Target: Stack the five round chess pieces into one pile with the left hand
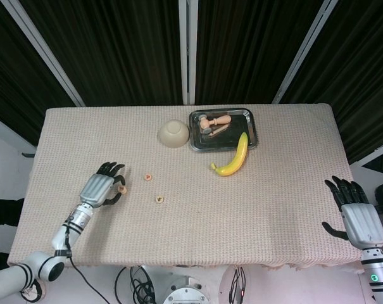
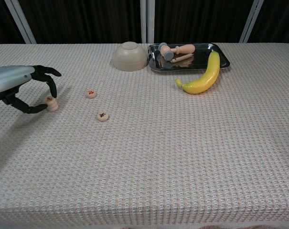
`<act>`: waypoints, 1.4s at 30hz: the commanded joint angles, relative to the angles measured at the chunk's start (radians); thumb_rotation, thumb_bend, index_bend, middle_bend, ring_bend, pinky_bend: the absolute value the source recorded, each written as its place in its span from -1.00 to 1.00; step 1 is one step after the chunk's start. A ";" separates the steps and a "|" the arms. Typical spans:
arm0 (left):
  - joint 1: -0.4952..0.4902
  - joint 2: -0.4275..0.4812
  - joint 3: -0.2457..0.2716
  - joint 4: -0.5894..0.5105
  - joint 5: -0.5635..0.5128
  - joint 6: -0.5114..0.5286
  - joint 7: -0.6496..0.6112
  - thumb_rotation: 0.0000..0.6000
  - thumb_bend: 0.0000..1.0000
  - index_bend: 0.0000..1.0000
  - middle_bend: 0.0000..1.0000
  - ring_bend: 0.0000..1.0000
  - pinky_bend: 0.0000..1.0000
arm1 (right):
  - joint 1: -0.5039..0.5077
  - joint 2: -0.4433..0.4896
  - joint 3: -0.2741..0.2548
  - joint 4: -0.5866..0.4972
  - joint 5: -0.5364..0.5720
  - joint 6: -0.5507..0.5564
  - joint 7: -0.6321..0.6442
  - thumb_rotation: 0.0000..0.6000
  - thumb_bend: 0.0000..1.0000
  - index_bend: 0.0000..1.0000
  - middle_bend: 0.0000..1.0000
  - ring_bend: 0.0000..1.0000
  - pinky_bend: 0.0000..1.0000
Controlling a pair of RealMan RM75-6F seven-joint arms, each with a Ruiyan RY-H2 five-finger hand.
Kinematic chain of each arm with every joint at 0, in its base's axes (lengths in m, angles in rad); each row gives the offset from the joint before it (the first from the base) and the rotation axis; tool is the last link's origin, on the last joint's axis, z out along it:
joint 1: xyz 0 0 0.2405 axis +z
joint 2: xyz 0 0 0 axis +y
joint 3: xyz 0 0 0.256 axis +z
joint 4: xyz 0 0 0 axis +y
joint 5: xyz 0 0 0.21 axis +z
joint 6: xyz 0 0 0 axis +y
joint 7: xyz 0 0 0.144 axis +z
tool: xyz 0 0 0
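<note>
The left robot hand curled loosely around the small stack of round wooden chess pieces on the woven beige surface, seemingly releasing it; next, fetching the nearest loose piece.

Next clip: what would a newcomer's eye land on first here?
Probably the bright yellow banana, lying at the far side with its upper end against the front edge of the steel tray. Then the left hand at the table's left side, fingers curved around a small pile of chess pieces, with two loose chess pieces to its right.
</note>
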 commanded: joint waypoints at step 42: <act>-0.094 -0.153 -0.010 -0.062 0.028 -0.051 0.106 1.00 -0.29 -0.31 -0.84 -1.00 -1.00 | 0.000 0.006 0.005 0.005 0.008 0.000 0.025 1.00 -0.74 -1.00 -1.00 -1.00 -1.00</act>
